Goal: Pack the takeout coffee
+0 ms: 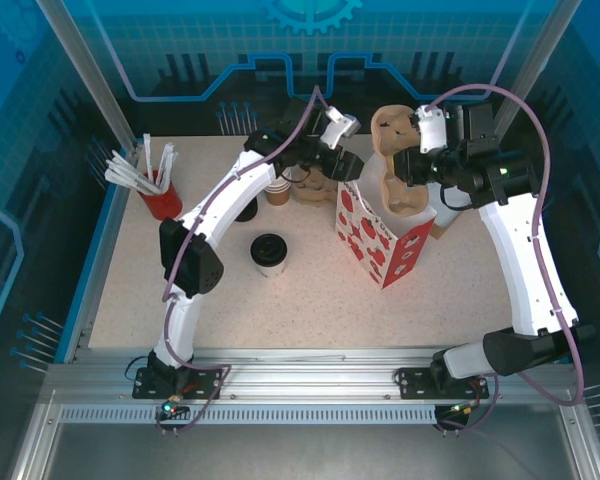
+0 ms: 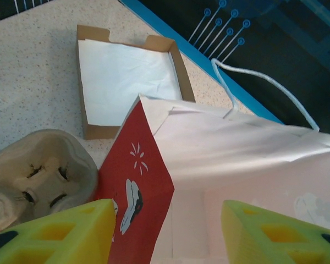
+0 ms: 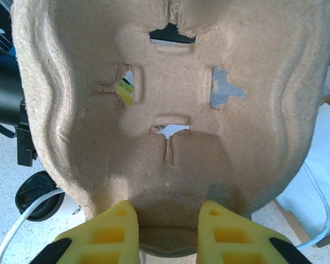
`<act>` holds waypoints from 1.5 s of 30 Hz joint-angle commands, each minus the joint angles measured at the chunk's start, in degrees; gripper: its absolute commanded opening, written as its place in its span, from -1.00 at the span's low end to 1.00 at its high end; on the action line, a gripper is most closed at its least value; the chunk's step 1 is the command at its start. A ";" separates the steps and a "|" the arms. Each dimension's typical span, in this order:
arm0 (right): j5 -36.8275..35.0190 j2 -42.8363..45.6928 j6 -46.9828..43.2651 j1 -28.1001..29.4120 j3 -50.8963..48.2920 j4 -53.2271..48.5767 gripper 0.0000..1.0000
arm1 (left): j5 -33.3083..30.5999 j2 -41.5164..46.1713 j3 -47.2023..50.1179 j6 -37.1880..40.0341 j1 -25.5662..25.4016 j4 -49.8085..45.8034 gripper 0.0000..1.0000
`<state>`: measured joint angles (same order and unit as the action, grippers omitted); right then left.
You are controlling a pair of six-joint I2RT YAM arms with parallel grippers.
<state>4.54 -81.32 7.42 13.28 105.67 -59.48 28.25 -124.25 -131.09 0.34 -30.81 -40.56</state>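
The takeout coffee (image 1: pixel 269 253), a white cup with a black lid, stands alone on the table left of the red-and-white paper bag (image 1: pixel 380 238); its black lid (image 3: pixel 30 190) peeks past the carrier in the right wrist view. My left gripper (image 1: pixel 342 160) is at the bag's back left corner, open, its fingers straddling the red side panel (image 2: pixel 137 187) without touching it. My right gripper (image 3: pixel 168 220) is shut on the rim of a pulp cup carrier (image 3: pixel 170 93), holding it upright over the bag's (image 2: pixel 236 148) open mouth.
A red cup of white stirrers (image 1: pixel 158 192) stands at the far left. A small brown cup (image 1: pixel 278 193) and a second pulp carrier (image 2: pixel 38 170) sit behind the coffee. A cardboard tray of white napkins (image 2: pixel 126 77) lies behind the bag, near the blue table edge.
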 commanded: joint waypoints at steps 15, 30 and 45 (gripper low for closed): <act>4.00 -0.61 -5.07 -0.96 -2.26 4.60 -0.58 | 1.48 -3.81 -4.62 -1.27 -0.30 -1.91 -0.45; 3.52 -3.67 -12.07 -1.14 -4.13 2.54 -0.58 | 1.55 -3.81 -4.62 -1.22 -0.25 -1.76 -0.57; 2.13 -1.93 -12.09 -1.56 -8.32 0.73 -0.60 | 1.33 -3.33 -4.62 -1.56 -0.03 -1.29 -0.55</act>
<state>6.61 -84.66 -4.14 12.69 98.19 -57.45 28.38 -127.13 -133.73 -0.10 -30.87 -42.15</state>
